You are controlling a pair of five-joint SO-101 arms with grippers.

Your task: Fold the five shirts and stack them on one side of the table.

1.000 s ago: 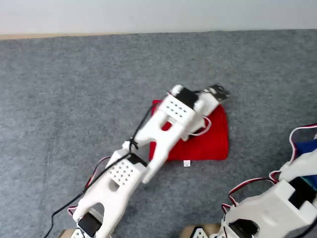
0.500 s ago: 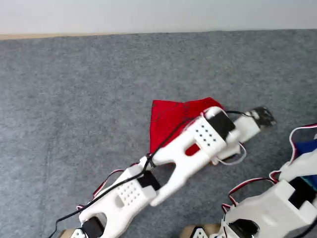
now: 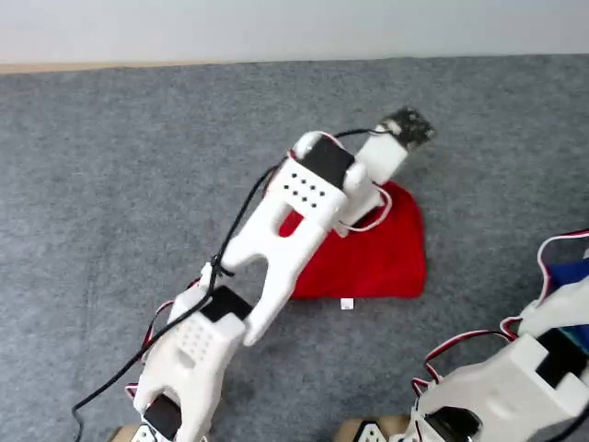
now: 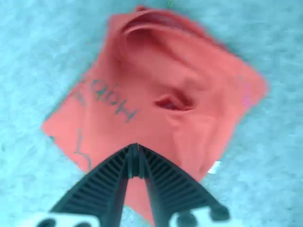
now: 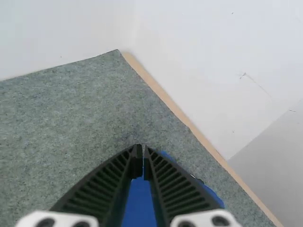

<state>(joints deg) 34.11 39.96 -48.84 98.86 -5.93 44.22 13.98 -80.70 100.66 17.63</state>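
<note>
Red cloth marked the middle of the scene: a red shirt lay folded into a rough square on the grey table cover, a little right of centre and well apart from every edge. Its near edge was straight, and a small white tag stuck out just beyond that edge. In the left wrist view the red shirt showed dark lettering on one part, an open neck at one corner and a crease across its middle.

The left arm stretched from the near left corner out over the shirt and covered the shirt's left part and far edge in the high view. The left claw hung above the shirt with its two fingers pressed together at the tips. It had hold of nothing, and the shirt lay flat beneath it.

The right arm sat folded back at the near right corner. The right claw was also closed, finger against finger, and pointed toward the table's far right corner, where a wooden strip met the white wall. A blue cloth lay under that claw at the right edge of the table. Whether the claw touched or pinched it could not be told.
</note>
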